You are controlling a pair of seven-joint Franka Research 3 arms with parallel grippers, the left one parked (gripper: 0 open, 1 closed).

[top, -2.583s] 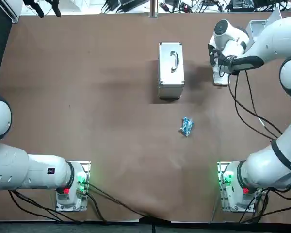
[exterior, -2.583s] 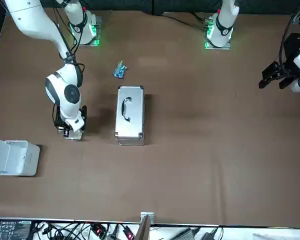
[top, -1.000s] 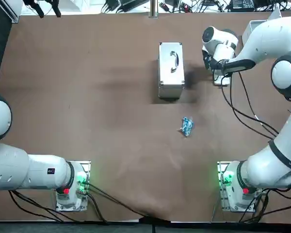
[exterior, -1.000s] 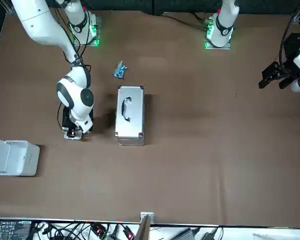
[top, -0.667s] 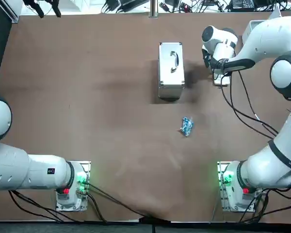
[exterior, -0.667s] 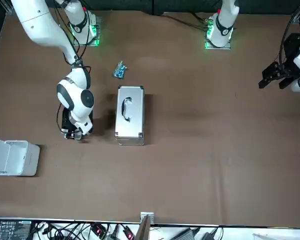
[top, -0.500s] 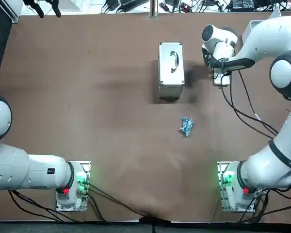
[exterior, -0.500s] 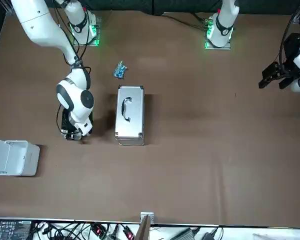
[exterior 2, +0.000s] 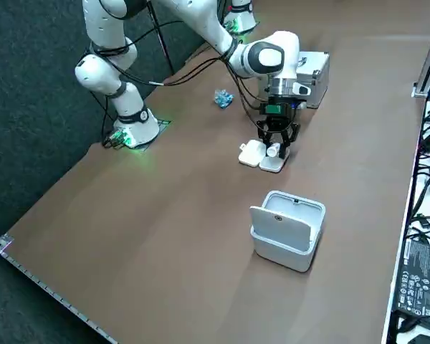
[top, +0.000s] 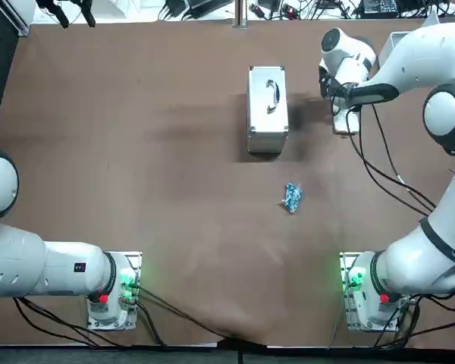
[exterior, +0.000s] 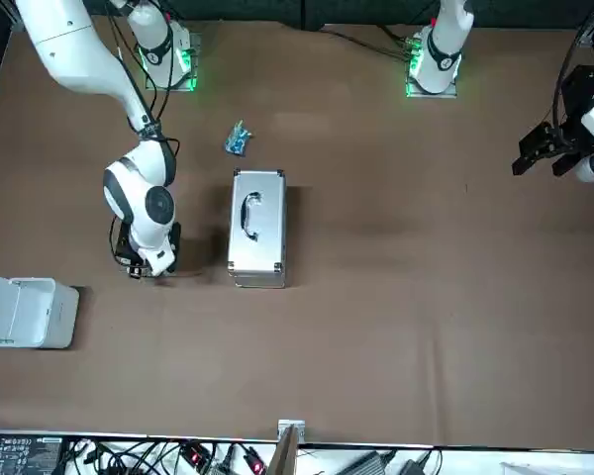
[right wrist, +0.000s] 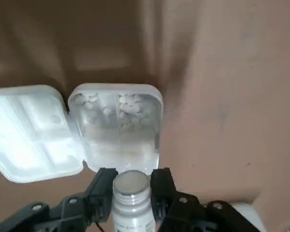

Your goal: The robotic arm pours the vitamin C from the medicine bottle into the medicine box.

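Gripper: right gripper [right wrist: 131, 180] clenched on the bottle [right wrist: 131, 195], low toward the table's [top: 174, 152] far right corner.
Box: open box [right wrist: 117, 126] lies just ahead of the bottle's mouth (lid flung aside), right of the case [top: 268, 110].
Tablets: tablets [right wrist: 129, 104] show in two compartments.
Next: likely a tilt straight ahead.

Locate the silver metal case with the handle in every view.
Top view: silver metal case upper centre.
Front view: case left of centre.
Right side view: case at top, behind the arm.
Right wrist view: not in it.
Landmark: right tool, shut on the white medicine bottle, beside the case.
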